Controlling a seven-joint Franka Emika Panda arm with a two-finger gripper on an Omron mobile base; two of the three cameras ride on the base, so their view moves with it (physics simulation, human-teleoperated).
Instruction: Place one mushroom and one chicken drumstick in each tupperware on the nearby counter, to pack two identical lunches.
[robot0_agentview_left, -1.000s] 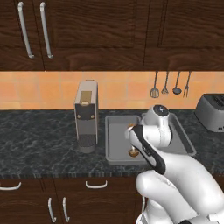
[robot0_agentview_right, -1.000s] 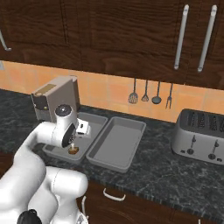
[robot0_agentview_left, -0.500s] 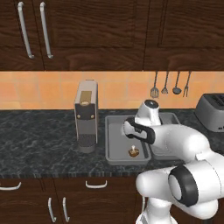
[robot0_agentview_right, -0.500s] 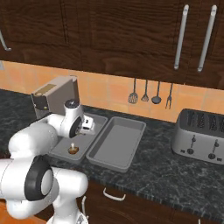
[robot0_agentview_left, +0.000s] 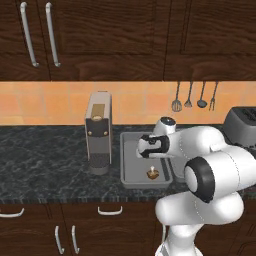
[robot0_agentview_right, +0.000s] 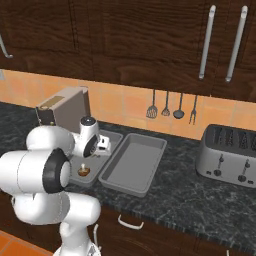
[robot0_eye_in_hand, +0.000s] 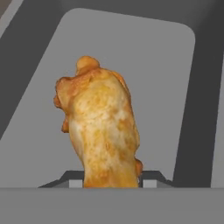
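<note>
My gripper (robot0_eye_in_hand: 111, 180) is shut on a golden-orange chicken drumstick (robot0_eye_in_hand: 103, 131), whose knobbly end points away from the hand. It hangs over the grey floor of the left tupperware (robot0_eye_in_hand: 166, 65). From the base, the gripper (robot0_agentview_left: 143, 148) (robot0_agentview_right: 103, 144) hovers above the back half of that tupperware (robot0_agentview_left: 125, 170) (robot0_agentview_right: 114, 135). A small brown mushroom (robot0_agentview_left: 152, 173) (robot0_agentview_right: 83, 171) lies near the tray's front. The second tupperware (robot0_agentview_right: 132, 162) sits beside it to the right, with nothing in it. Both rest on the speckled counter (robot0_agentview_left: 45, 160) (robot0_agentview_right: 200, 200).
A coffee machine (robot0_agentview_left: 98, 132) (robot0_agentview_right: 65, 110) stands just left of the trays. A grey toaster (robot0_agentview_right: 230, 155) (robot0_agentview_left: 242, 122) sits at the right. Kitchen utensils (robot0_agentview_left: 192, 97) (robot0_agentview_right: 170, 105) hang on the orange tiled wall behind.
The hand has moved from over the tray's front, near the mushroom, back toward the wall side, and the arm has swung round. The grip stays shut on the drumstick.
</note>
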